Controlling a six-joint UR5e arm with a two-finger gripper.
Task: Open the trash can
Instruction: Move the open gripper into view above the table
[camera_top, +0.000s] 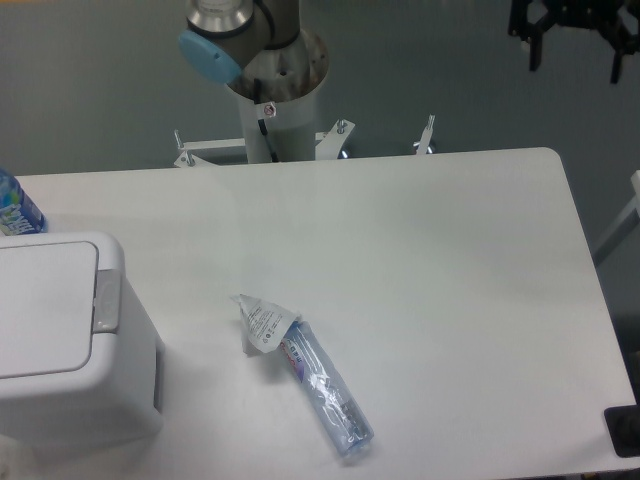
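Note:
The trash can (70, 390) is a boxy white bin at the table's front left. Its flat white lid (45, 305) lies shut, with the grey push-button strip (107, 298) along the lid's right edge. My gripper (577, 55) is at the top right of the view, beyond the table's far right corner and far from the bin. Its black fingers (535, 52) stand wide apart and hold nothing.
A clear plastic bottle (325, 385) lies on its side near the table's front middle, with a crumpled label (262, 322) at its upper end. A blue-labelled bottle (15, 208) stands behind the bin at the left edge. The arm's base (272, 95) is behind the table's far edge.

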